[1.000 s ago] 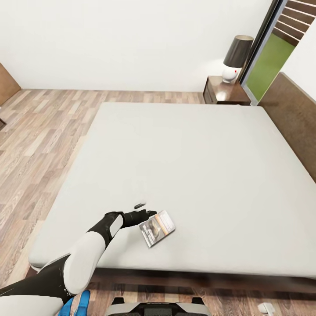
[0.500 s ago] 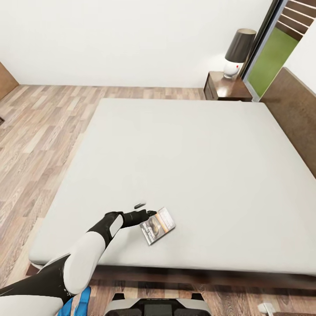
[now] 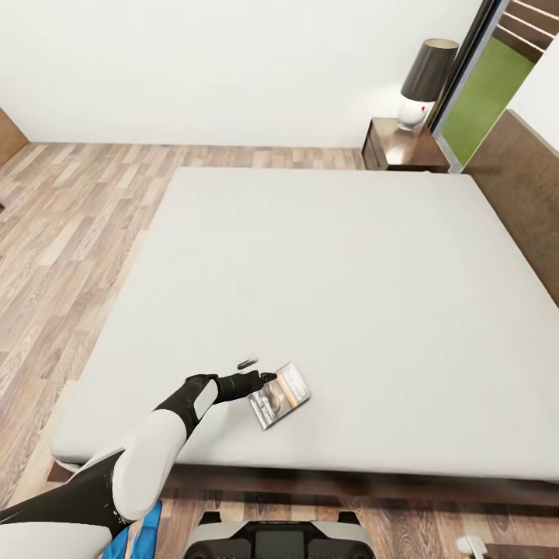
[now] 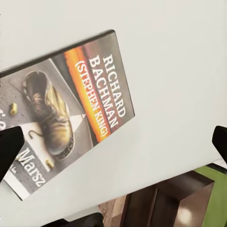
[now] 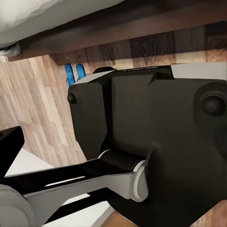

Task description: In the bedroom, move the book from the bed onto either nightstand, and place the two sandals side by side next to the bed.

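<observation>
Bed (image 3: 349,256), left gripper (image 3: 258,370) seemingly straddling book (image 3: 280,395)

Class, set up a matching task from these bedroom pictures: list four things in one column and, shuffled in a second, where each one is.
Things:
1. book
2. lamp
3. sandals
4. left gripper

Places:
A. on the wooden floor
B. lying on the bed near its front edge
C. beside the book, over the mattress
D. standing on the nightstand

Pairs: 1-B, 2-D, 3-A, 4-C
</observation>
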Tool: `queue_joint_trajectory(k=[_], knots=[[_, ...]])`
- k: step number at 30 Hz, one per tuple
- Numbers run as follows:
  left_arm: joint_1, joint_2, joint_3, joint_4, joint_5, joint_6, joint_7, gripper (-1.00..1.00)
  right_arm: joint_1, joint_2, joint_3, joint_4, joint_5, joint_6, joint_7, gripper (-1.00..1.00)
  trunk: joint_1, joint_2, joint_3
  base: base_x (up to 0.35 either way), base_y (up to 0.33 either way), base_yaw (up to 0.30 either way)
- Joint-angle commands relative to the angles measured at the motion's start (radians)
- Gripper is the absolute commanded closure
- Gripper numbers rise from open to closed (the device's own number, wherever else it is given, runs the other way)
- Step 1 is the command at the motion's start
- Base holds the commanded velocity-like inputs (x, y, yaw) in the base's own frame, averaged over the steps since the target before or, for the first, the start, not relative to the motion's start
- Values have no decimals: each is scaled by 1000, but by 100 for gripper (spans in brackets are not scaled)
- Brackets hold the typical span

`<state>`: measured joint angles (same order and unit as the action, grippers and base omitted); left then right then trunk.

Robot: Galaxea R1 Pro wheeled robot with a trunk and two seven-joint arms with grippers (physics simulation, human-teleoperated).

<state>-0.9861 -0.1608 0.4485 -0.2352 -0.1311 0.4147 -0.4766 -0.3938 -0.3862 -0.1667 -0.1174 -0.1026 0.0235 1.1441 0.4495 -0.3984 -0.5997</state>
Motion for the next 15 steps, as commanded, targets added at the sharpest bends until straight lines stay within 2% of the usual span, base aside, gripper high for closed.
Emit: queue_joint_trajectory(k=[1,15], knots=[[0,-1,9,-3,-11,7,-5,-100,0,0,2,1,-6,3,3,-100,0,-2,-3,0,0,0],[0,0,9,-3,-11,7,-5,-100,0,0,2,1,-6,3,3,-100,0,-2,-24,0,0,0]])
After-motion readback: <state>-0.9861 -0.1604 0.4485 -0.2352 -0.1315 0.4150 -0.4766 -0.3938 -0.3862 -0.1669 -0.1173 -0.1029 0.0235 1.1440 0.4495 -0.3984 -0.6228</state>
